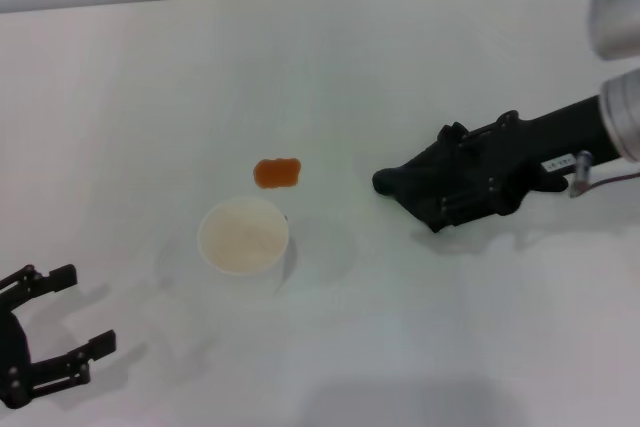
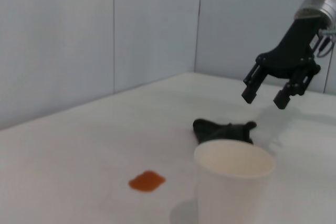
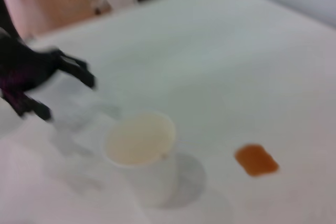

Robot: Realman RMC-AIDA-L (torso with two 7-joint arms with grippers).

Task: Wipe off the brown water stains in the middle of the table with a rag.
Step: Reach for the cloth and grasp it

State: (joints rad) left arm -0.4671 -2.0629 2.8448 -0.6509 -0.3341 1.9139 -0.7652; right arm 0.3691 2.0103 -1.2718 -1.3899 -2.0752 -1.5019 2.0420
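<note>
The rag (image 2: pixel 223 131) lies crumpled on the table (image 1: pixel 420 67), to the right of the brown water stain (image 1: pixel 278 173) and apart from it. It looks soft, light and limp, so pinch a raised fold. The right gripper (image 2: pixel 266 94) hovers just above it, fingers apart. A paper cup (image 1: pixel 243 236) stands beside the stain. The left gripper (image 1: pixel 50 332) is moving near the table's front-left, fingers apart.

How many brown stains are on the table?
1. The brown water stain lies on the table, just behind the white cup and left of the rag. No others are visible.
</note>
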